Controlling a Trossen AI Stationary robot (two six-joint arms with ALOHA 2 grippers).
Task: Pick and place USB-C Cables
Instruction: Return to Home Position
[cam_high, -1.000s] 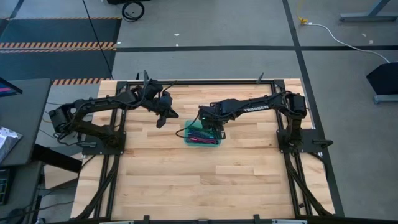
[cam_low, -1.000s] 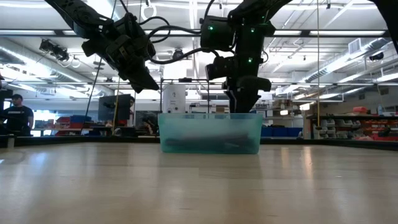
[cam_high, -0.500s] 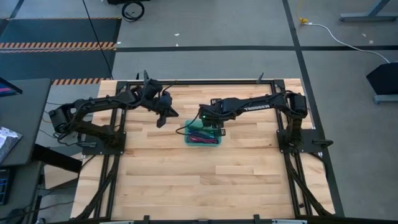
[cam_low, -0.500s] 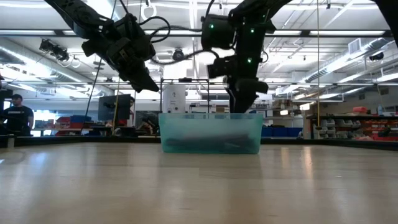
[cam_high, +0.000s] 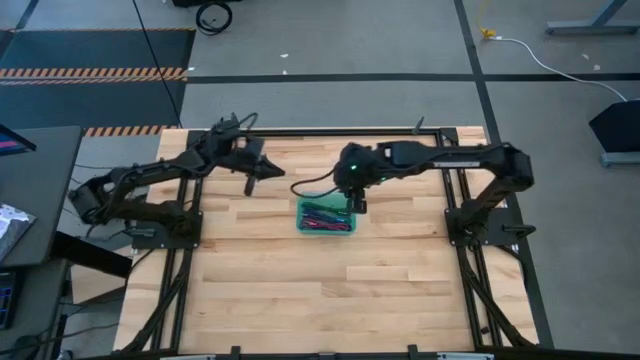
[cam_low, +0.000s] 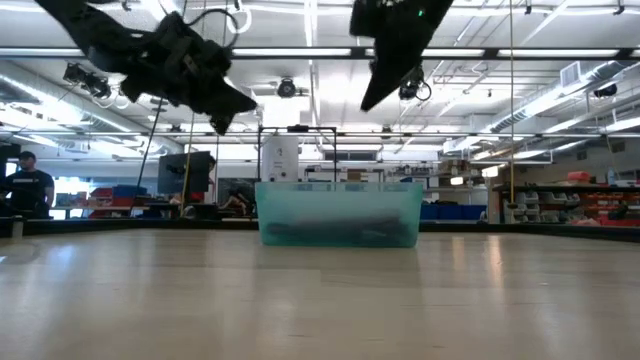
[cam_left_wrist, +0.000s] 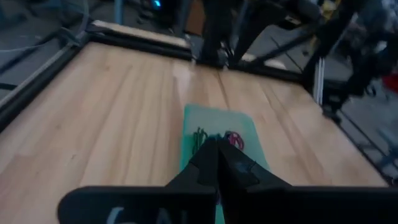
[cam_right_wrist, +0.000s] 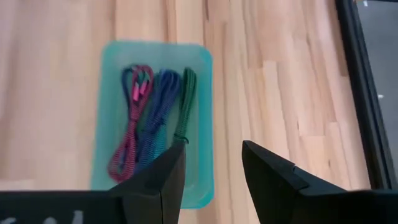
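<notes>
The USB-C cables (cam_right_wrist: 152, 121) lie side by side on the floor of a teal tray (cam_right_wrist: 202, 74): a maroon-magenta bundle (cam_right_wrist: 127, 140), purple-blue ones (cam_right_wrist: 163, 93), a dark green one (cam_right_wrist: 185, 102) and a bit of teal. In the high view the tray (cam_high: 303, 228) sits mid-table. My right gripper (cam_right_wrist: 211, 149) hangs open and empty, high above the tray's far right corner (cam_high: 356, 200) (cam_low: 375, 95). My left gripper (cam_left_wrist: 217, 146) is shut and empty, raised left of the tray (cam_high: 250, 178) (cam_low: 225, 108).
The tray's translucent wall (cam_low: 340, 212) stands on the bare wooden table (cam_high: 300, 290). A black frame (cam_high: 330, 131) runs along the table's edges. Far behind the table a person (cam_low: 25, 185) stands in the room.
My right gripper has risen out of the tray to well above its rim and drawn a little toward the far edge. My left gripper has lifted. The cables and tray have stayed put.
</notes>
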